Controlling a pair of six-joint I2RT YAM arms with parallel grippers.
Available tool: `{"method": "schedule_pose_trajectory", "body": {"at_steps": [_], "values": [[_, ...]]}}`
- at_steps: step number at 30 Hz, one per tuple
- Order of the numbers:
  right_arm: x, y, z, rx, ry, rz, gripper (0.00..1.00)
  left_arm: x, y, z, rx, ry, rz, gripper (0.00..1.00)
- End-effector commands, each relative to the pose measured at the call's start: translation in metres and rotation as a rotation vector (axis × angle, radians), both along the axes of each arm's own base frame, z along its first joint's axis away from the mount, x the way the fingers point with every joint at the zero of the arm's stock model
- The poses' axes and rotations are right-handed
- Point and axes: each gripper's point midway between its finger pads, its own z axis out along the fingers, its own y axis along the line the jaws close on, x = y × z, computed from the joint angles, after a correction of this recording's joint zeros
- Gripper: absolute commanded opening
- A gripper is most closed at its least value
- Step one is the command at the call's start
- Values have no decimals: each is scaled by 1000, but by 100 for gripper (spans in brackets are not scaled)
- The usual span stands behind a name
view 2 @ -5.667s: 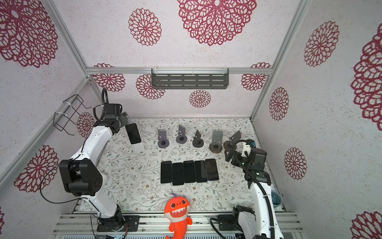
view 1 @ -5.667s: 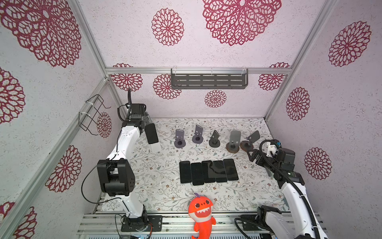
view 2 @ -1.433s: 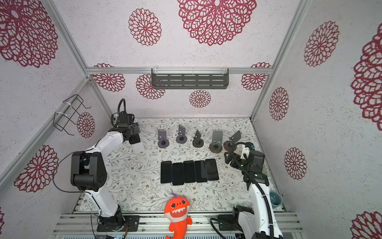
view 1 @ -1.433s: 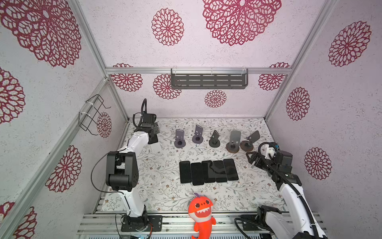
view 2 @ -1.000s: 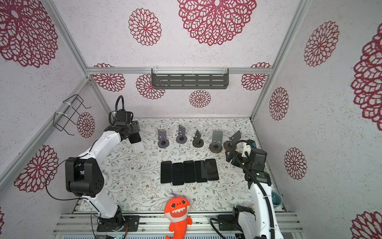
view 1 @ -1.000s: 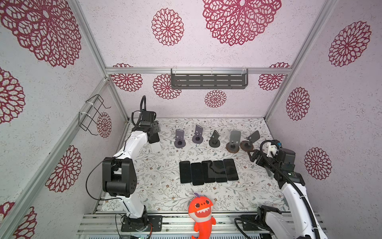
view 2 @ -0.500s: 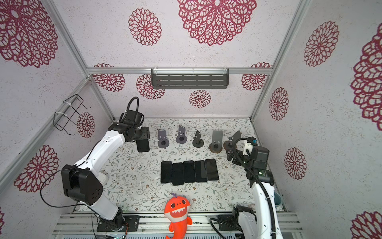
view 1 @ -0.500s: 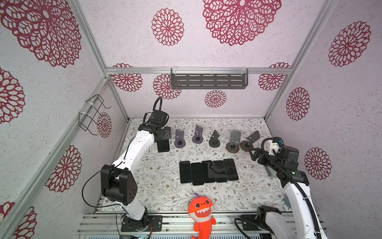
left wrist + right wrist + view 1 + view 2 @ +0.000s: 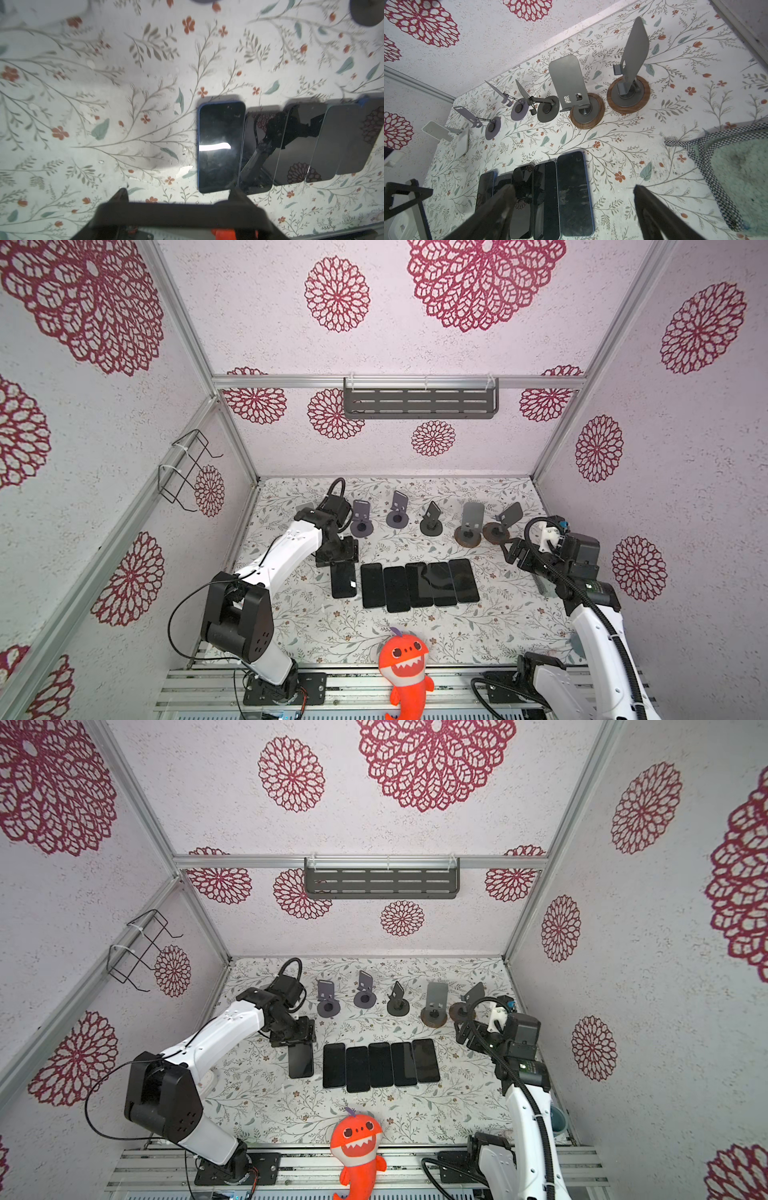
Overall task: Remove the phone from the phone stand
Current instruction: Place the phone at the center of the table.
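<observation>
The left jaws are clamping the far end of the phone [image 9: 343, 580], a slim black slab with a glossy dark screen, which is being held just at 9 o'clock of a row of five phones [image 9: 417, 585] lying on the table [image 9: 457, 626]. Six stands [image 9: 566, 83] are standing at 12 o'clock. At 3 o'clock, the right jaws are gaping wide, gripping nothing.

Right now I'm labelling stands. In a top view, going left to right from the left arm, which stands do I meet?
White stand → purple stand → second purple stand → black stand → broad grey stand → turned grey stand.
</observation>
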Motion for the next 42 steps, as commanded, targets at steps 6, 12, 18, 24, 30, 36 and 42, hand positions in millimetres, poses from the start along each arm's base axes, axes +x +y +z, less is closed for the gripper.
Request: {"method": "schedule_pose_trajectory", "body": {"at_steps": [6,12,18,24,30,36,42], "values": [[-3,0,0,-19,-9,4,93,1,-22,-27,30,-39,39,66],[-3,-1,-3,-23,0,4,93,7,-17,-46,86,-33,35,66],[-6,-2,-7,-36,12,0,93,6,-7,-57,148,-11,20,67],[-4,-1,-9,-30,16,2,92,5,-2,-68,155,-7,30,69],[-1,0,-9,-16,16,5,92,12,-5,-72,134,-42,38,75],[-2,-1,-12,-21,23,3,93,16,0,-78,135,-39,50,78],[-4,-1,-12,-23,24,-1,93,19,1,-79,133,-47,55,85]]}}
